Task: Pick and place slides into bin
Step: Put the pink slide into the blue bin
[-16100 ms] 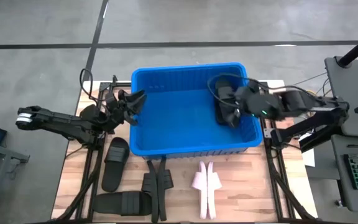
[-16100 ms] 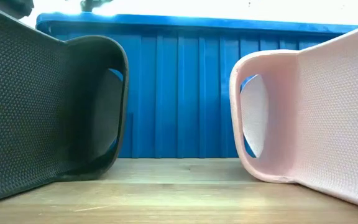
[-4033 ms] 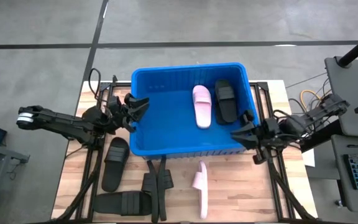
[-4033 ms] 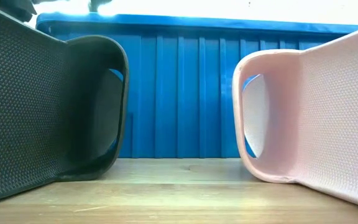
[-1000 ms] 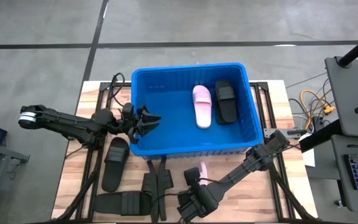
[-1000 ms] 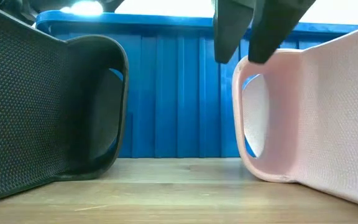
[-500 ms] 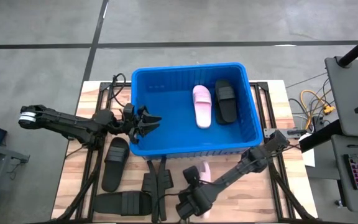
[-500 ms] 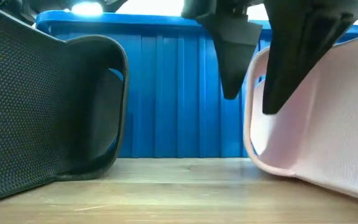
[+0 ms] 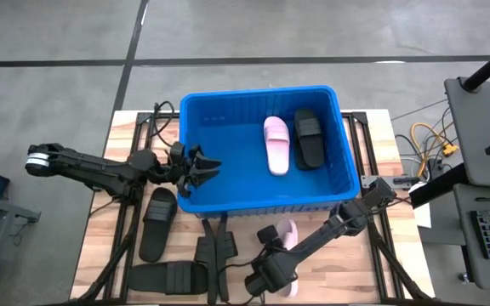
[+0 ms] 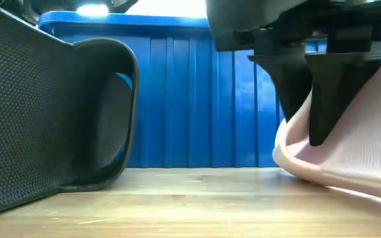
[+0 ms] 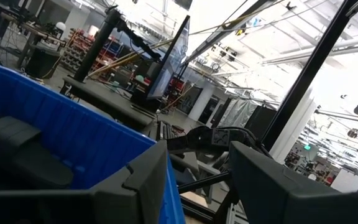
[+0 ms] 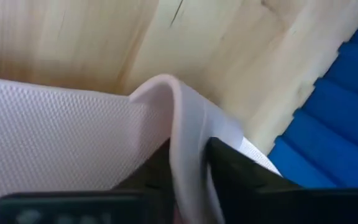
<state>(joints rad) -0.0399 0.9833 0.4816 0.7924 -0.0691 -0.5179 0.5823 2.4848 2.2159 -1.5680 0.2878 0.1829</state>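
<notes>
A pale pink slide (image 9: 287, 238) stands on the wooden table in front of the blue bin (image 9: 228, 191). My right gripper (image 9: 276, 245) is shut on it; it also shows in the low view (image 10: 309, 125). A pink slide (image 9: 276, 144) and a black slide (image 9: 309, 136) lie inside the bin. Black slides (image 9: 158, 223) (image 9: 168, 276) lie on the table at the near left; one fills the left of the low view (image 10: 58, 112). My left gripper (image 9: 204, 166) hangs open and empty over the bin's left rim. My right gripper pinches the pink slide's strap at its edge (image 12: 182, 134) between its two fingers, one on each face of the strap. The fingers (image 10: 323, 106) come from above, pointing down. The slide's lower edge (image 10: 309, 173) rests on the table and the slide stands tilted.
A pair of black slides stands on edge on the table between the flat black slides and the pink one. The bin's ribbed front wall (image 10: 190, 99) stands just behind the held slide. Black rails run along the table's left and right sides.
My right gripper has come down over the pink slide's strap and shut on it. The slide has shifted a little toward the table's right edge and tilted, still standing on its side.
</notes>
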